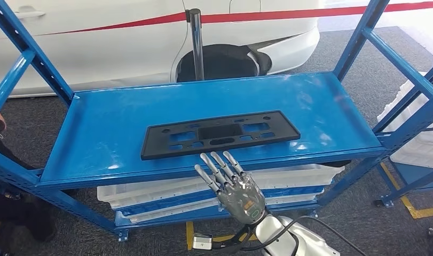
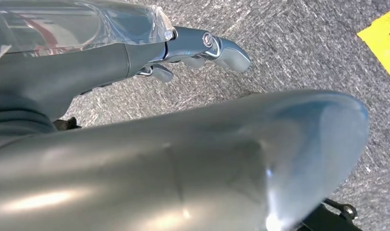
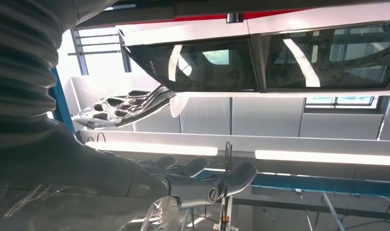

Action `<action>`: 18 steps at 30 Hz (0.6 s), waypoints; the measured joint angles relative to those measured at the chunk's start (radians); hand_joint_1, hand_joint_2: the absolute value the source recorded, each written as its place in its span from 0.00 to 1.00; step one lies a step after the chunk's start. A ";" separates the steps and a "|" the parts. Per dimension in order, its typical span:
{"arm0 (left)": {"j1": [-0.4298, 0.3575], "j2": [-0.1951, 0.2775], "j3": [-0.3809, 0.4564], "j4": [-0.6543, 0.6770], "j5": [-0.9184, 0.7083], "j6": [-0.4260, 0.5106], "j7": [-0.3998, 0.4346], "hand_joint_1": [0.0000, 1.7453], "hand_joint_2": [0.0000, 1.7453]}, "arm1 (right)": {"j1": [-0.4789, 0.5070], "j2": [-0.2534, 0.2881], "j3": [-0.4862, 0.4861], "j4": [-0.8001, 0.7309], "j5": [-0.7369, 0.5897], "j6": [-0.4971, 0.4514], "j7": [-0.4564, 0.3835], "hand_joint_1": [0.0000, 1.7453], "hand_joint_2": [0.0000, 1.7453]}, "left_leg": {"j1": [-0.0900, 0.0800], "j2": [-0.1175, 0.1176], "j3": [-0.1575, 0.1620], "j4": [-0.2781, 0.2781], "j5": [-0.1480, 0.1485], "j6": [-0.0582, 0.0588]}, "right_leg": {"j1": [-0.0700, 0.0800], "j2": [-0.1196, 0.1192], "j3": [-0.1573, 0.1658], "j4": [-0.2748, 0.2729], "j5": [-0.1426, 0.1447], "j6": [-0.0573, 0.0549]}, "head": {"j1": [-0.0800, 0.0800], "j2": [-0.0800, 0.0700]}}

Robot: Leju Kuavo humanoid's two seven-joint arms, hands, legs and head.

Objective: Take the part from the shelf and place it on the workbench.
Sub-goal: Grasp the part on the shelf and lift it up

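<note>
Fingers [image 1: 217, 164] of my right hand [image 1: 233, 186] are spread apart and hold nothing, tips just over the blue shelf [image 1: 96, 133] edge. Beyond them the black part [image 1: 219, 133] lies flat on that shelf, long axis running across my reach. My left hand [image 2: 197, 48] hangs over the floor, fingers curled as far as I can tell, far from the part.

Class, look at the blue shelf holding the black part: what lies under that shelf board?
Under the blue shelf white trays rest on a lower level. The board and the right hand cover much of them, so their contents cannot be seen.
</note>
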 joint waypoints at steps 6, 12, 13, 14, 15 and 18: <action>-0.001 0.002 0.000 0.000 -0.010 -0.002 0.002 0.00 0.00 | 0.013 0.002 -0.011 0.001 0.000 -0.011 -0.006 0.00 1.00 | -0.002 -0.004 0.014 0.005 -0.033 -0.036 | 0.006 0.003 0.113 -0.229 0.063 -0.027 | -0.003 0.000; -0.001 0.002 0.000 0.000 -0.014 -0.004 0.002 0.00 0.00 | 0.024 0.005 -0.019 0.001 0.000 -0.015 -0.007 0.00 1.00 | -0.003 0.006 -0.133 0.279 -0.140 -0.039 | 0.018 -0.001 0.137 -0.228 0.033 -0.067 | -0.008 0.000; 0.002 0.002 0.000 0.000 -0.015 -0.005 0.002 0.00 0.00 | 0.027 0.006 -0.020 0.001 0.000 -0.016 -0.008 0.00 1.00 | -0.008 0.006 -0.182 0.346 -0.151 -0.035 | 0.022 -0.001 0.143 -0.228 0.027 -0.070 | -0.008 0.000; 0.005 0.002 0.000 0.000 -0.015 -0.005 0.002 0.00 0.00 | 0.031 0.007 -0.020 0.001 0.000 -0.016 -0.008 0.00 1.00 | -0.013 0.006 -0.213 0.375 -0.139 -0.028 | 0.026 0.000 0.153 -0.228 0.019 -0.072 | -0.008 0.000; 0.008 0.002 0.000 0.000 -0.015 -0.005 0.002 0.00 0.00 | 0.034 0.007 -0.020 0.001 0.000 -0.016 -0.008 0.00 1.00 | -0.019 0.006 -0.224 0.359 -0.103 -0.019 | 0.030 0.001 0.166 -0.228 0.011 -0.073 | -0.008 0.000; 0.008 0.004 0.000 0.000 -0.016 -0.005 0.002 0.00 0.00 | 0.036 0.010 -0.023 0.001 0.000 -0.016 -0.009 0.00 1.00 | -0.044 0.007 -0.180 0.163 0.046 0.028 | 0.041 0.002 0.206 -0.231 -0.016 -0.072 | -0.008 0.000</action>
